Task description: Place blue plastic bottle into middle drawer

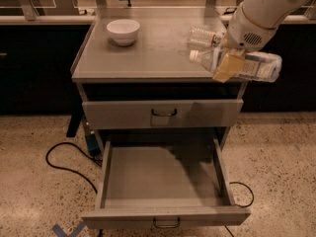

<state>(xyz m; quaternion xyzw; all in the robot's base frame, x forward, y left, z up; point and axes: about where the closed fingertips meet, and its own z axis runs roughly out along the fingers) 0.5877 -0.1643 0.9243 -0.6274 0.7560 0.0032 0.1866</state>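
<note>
The blue plastic bottle (257,67) has a white cap and a pale blue-and-white label. It lies level in the air at the right front corner of the cabinet top, cap pointing left. My gripper (225,68) is shut on the bottle's middle from above, and its tan fingers (228,63) cover part of the label. The middle drawer (163,217) is pulled fully open below, with nothing in it. Its small loop handle (166,224) is at the front. The gripper and bottle are above and to the right of the drawer's back right corner.
A second clear bottle (202,36) lies on the grey cabinet top (148,58) just behind the held one. A white bowl (123,31) stands at the back left. The upper drawer (163,113) is shut. Black cables (64,162) lie on the speckled floor.
</note>
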